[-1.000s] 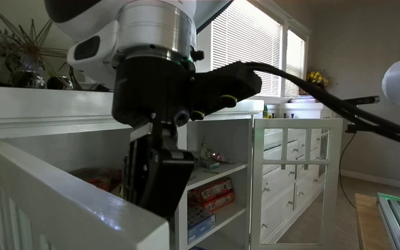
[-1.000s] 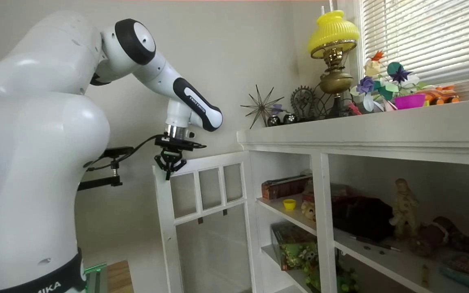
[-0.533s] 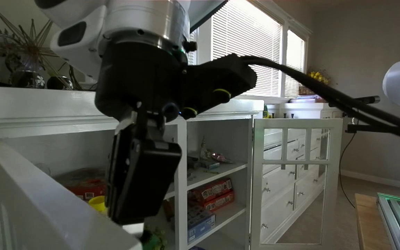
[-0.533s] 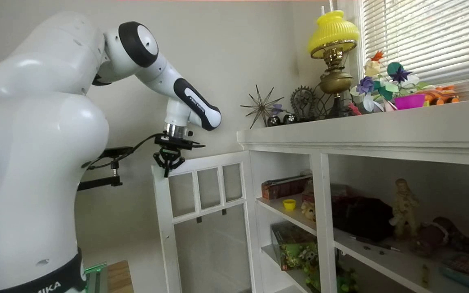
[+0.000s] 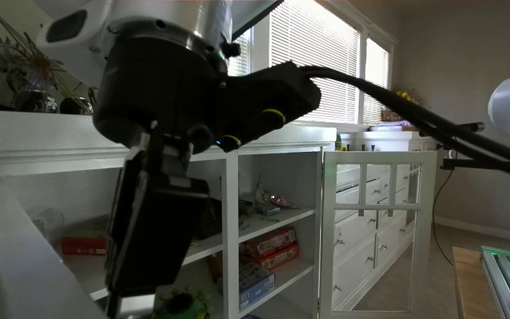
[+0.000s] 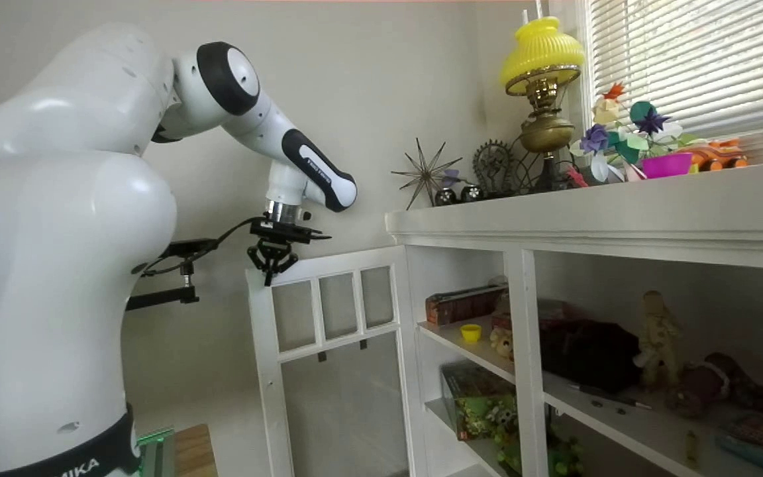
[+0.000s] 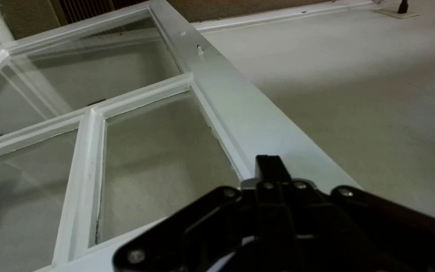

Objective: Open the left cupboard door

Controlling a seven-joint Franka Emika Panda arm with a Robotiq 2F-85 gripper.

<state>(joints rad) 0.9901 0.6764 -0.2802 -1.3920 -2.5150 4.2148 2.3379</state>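
The left cupboard door is swung out wide at the end of the cupboard, near the wall, and the gripper is up at its top free corner, well away from the hinge side. So most of the door lies below the gripper and runs from there back to the cupboard; it stands up straight & looks taller than wide, tho the bottom's cut off. Only one arm here. The fingers are pressed together w/ nothing btwn them that I can see, so it has hold of nothing. It's on the shelf side of the door; can't tell for sure if the tip is touching. I'd say this is the pushing bit & abt done; any more push shd go away from the shelves, and the tip cd slip past the edge. Inside, the near shelf has a long reddish box, a yellow cup (can't see in it) & a small tan toy; a game box is lower down. Next bay has a dark bundle & a pale figure; in an exterior view I also see red boxes & a blue box. Up top, a pink pot has paper flowers.
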